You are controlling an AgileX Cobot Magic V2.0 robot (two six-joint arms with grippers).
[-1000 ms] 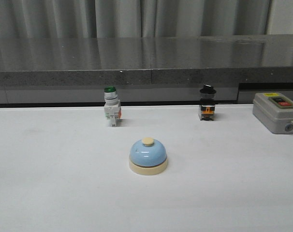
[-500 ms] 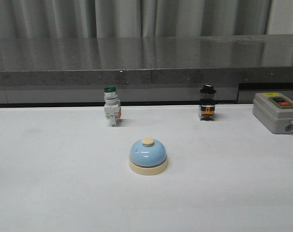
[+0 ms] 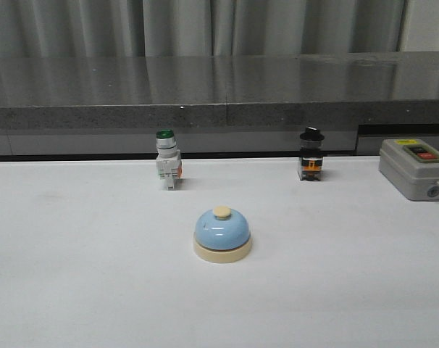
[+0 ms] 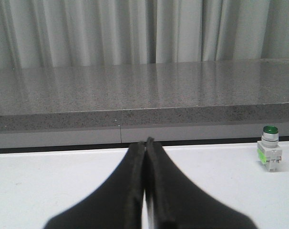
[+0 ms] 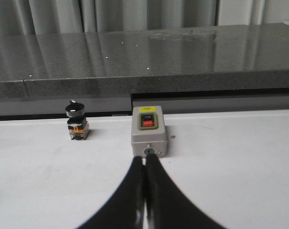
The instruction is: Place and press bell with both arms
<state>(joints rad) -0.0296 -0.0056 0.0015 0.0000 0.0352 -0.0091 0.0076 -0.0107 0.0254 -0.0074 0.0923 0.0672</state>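
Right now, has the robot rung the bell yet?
Not yet. The bell sits alone on the white table, nothing touching it. The left gripper and right gripper are both shut, empty and away from it. Placing and pressing are left.

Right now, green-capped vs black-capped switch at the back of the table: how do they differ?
The green-capped switch has a round green cap on a white body; the black-capped switch has a black cap on a dark body with orange. The green one stands left of the bell, the black one right. Both stand upright near the table's far edge, untouched.
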